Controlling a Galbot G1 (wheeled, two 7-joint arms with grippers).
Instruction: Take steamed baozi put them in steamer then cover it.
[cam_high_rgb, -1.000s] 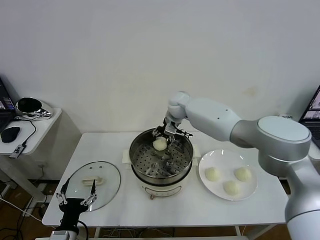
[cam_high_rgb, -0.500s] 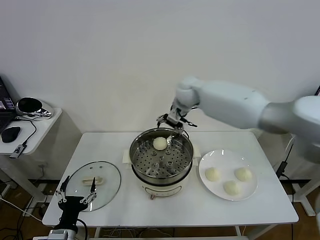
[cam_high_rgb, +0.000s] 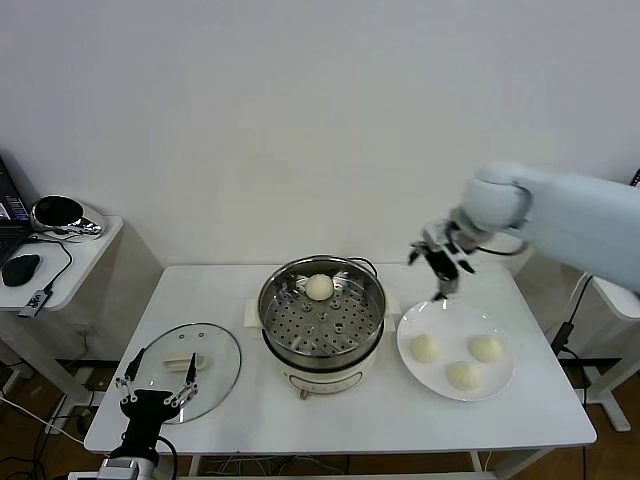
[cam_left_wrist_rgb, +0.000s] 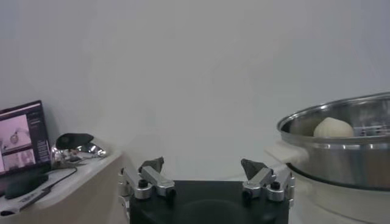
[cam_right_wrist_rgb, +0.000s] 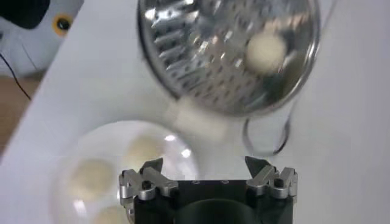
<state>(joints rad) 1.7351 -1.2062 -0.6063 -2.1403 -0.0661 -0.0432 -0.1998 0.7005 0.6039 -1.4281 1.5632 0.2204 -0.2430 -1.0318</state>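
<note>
One bun (cam_high_rgb: 319, 287) sits at the back of the steamer (cam_high_rgb: 322, 345); three buns (cam_high_rgb: 425, 348) wait on the plate (cam_high_rgb: 500, 377); right gripper (cam_high_rgb: 441, 262) empty, jaws apart, above the plate's far edge; step in hand: fetch second bun; next: descend, clench on nearest bun; left gripper (cam_high_rgb: 156, 394) idle, released, beside lid (cam_high_rgb: 217, 353) on table (cam_high_rgb: 520, 425).
</note>
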